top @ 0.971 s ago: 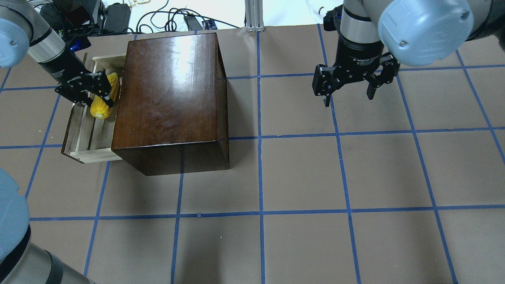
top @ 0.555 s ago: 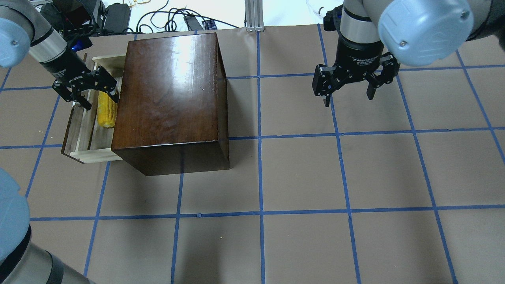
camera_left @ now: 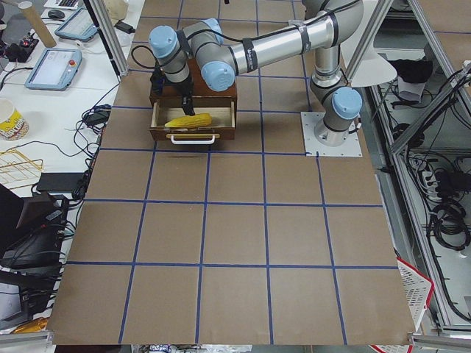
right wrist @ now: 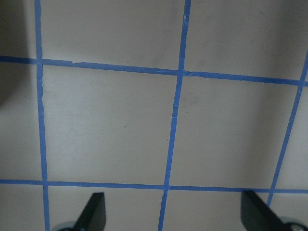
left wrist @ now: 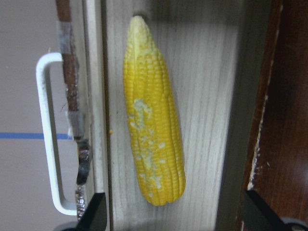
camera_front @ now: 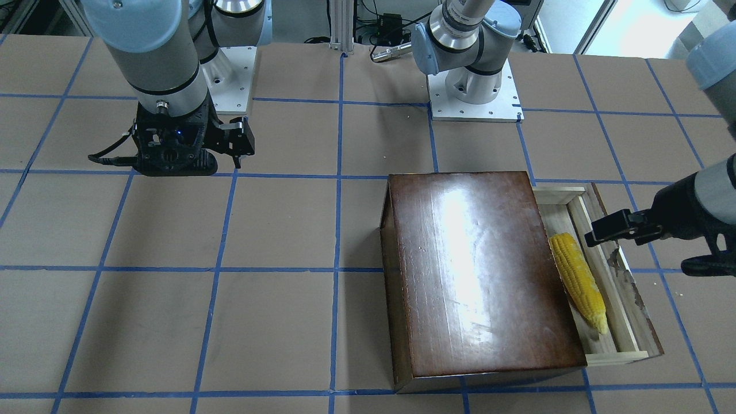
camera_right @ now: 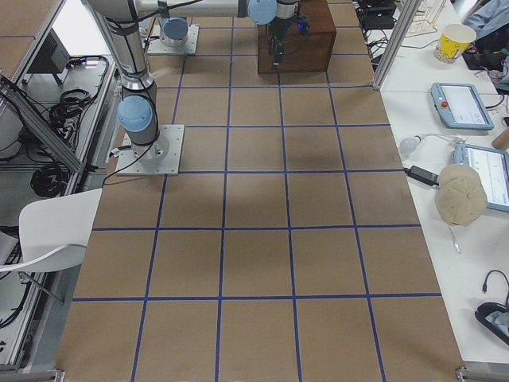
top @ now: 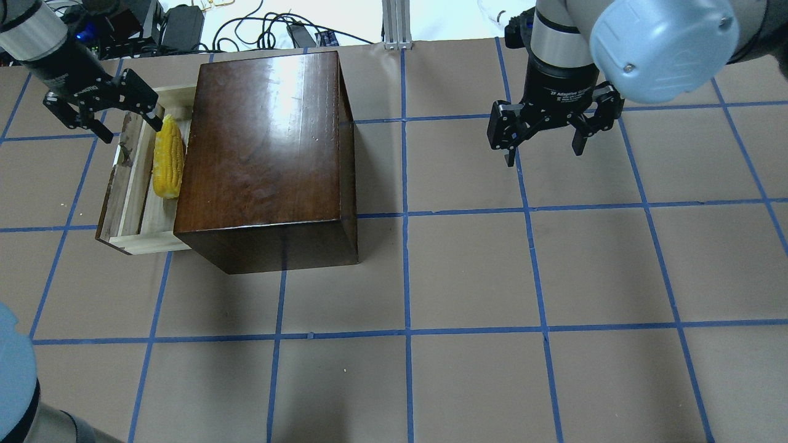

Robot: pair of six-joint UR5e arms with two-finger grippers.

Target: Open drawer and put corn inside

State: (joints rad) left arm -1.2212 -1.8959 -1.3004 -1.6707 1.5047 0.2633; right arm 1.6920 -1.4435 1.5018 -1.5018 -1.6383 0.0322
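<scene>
Under the black left gripper [top: 132,131] the corn [top: 168,161] is bright yellow in neat kernel rows, paler at the tip and with a whitish scuffed patch. It lies on the pale, straight-grained wood of the drawer [top: 136,206], whose front is worn dark brown with a white handle [left wrist: 48,139]. Next to that gripper the box [top: 265,154] is glossy dark brown with a white glare streak, and beneath the black right gripper [top: 544,155] the table [top: 468,271] is dull tan with a blue grid.

Robotics lab. Two arms [camera_left: 280,44] stand bolted on base plates [camera_front: 500,109] to a table [top: 468,271] papered brown and gridded in blue tape [top: 407,334]. Aluminium posts [top: 394,24] and cables [top: 278,16] lie beyond the left gripper [top: 132,130]. Teach pendants [camera_right: 460,103] sit on a side bench [camera_right: 413,119].
</scene>
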